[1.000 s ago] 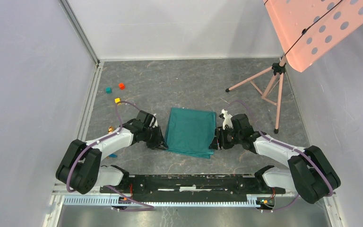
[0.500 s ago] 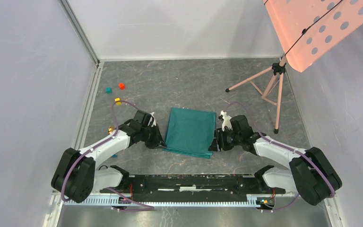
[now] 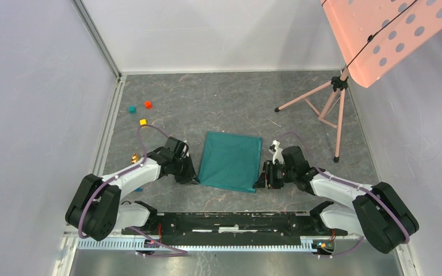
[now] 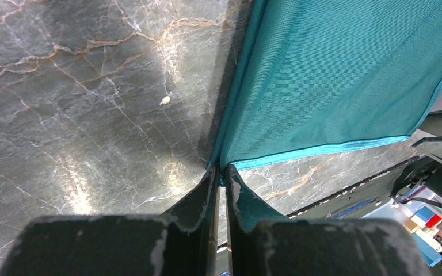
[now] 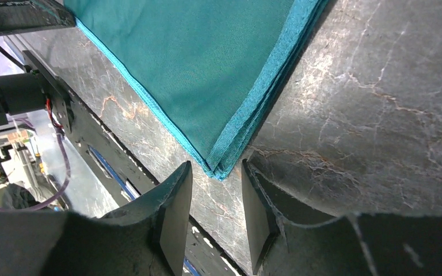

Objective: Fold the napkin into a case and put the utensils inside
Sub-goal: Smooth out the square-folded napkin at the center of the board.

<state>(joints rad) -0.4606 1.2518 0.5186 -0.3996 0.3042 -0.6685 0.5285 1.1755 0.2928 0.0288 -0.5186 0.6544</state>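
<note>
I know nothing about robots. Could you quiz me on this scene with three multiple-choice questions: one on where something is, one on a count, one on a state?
1. Where does the napkin lie?
A) between the left gripper and the right gripper
B) draped over one arm
C) rolled up against the back wall

2. How many small cubes are there?
A) one
B) three
C) five

3. What is the left gripper doing?
A) standing wide open, holding nothing
B) pinching a napkin corner
C) gripping a cube

Answers:
1 A: the top view shows a gripper at each near corner of the cloth.
2 B: a teal, a red and a yellow one lie at the far left.
3 B: its wrist view shows the fingers closed on the cloth's corner.
</note>
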